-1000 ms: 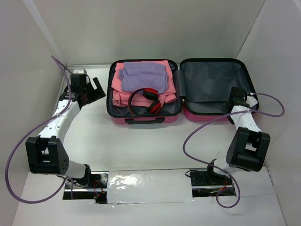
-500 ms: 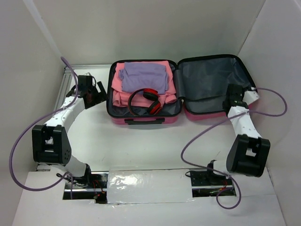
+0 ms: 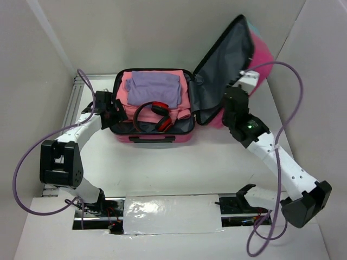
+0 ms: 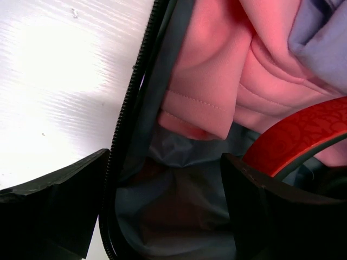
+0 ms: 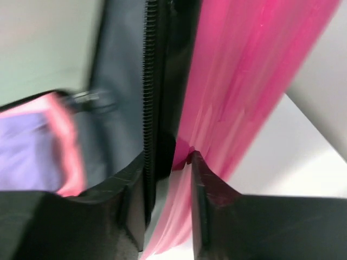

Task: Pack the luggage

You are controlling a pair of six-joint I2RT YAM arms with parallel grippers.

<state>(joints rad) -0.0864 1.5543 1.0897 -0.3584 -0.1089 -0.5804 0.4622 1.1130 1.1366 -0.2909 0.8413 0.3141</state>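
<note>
Gripping the zippered lid rim of the luggage [image 3: 219, 76], your right gripper [image 5: 168, 160] has its jaws closed narrowly on it, the lid tilted up. The luggage sits on the counter [image 3: 179, 168], holding folded clothes [image 3: 154, 86] and red headphones [image 3: 162, 124]. Your left gripper [image 4: 162, 189] stands with jaws wide open, straddling the base's left wall, holding nothing.

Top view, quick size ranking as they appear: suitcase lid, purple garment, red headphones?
1. suitcase lid: largest, though it is tilted up nearer the camera, which inflates it.
2. purple garment.
3. red headphones: clearly smaller in outline.
</note>
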